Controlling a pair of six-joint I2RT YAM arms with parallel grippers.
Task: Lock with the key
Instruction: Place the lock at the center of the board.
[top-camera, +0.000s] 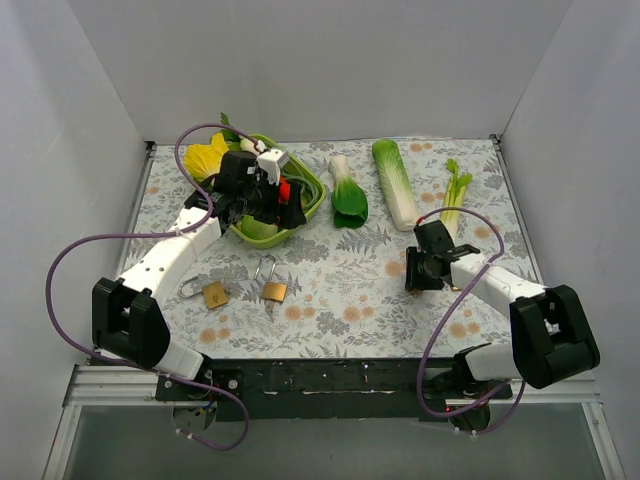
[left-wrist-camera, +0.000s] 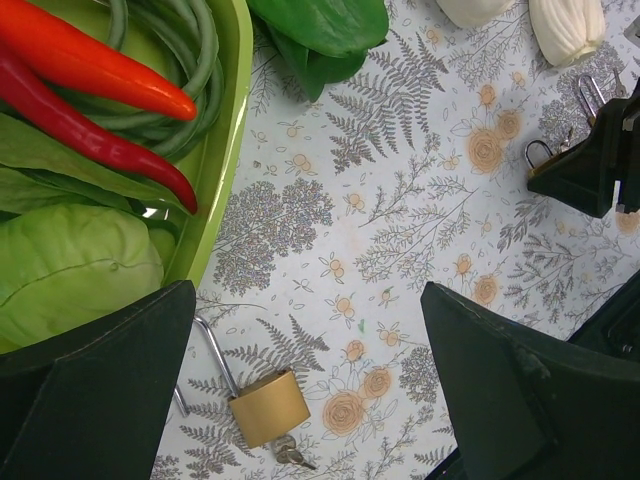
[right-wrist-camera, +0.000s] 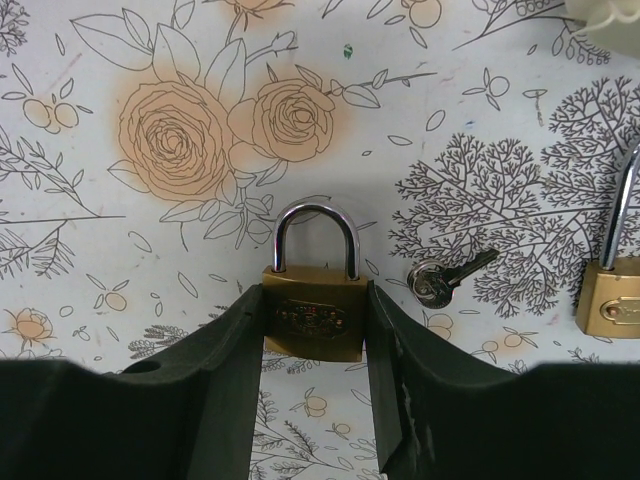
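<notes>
padlock (right-wrist-camera: 312, 322) in right hand (right-wrist-camera: 313, 302), key (right-wrist-camera: 448, 276) just beside

The left arm (top-camera: 165, 262) reaches far forward and leans to the right. The left tool (left-wrist-camera: 308, 320) is spread wide. Its fingers (left-wrist-camera: 100, 390) are well apart and grip nothing. The right arm (top-camera: 505, 290) reaches a short way out and leans to the left. The right tool (right-wrist-camera: 314, 312) points down, its two fingers pressed on both sides of a padlock (right-wrist-camera: 312, 335).
</notes>
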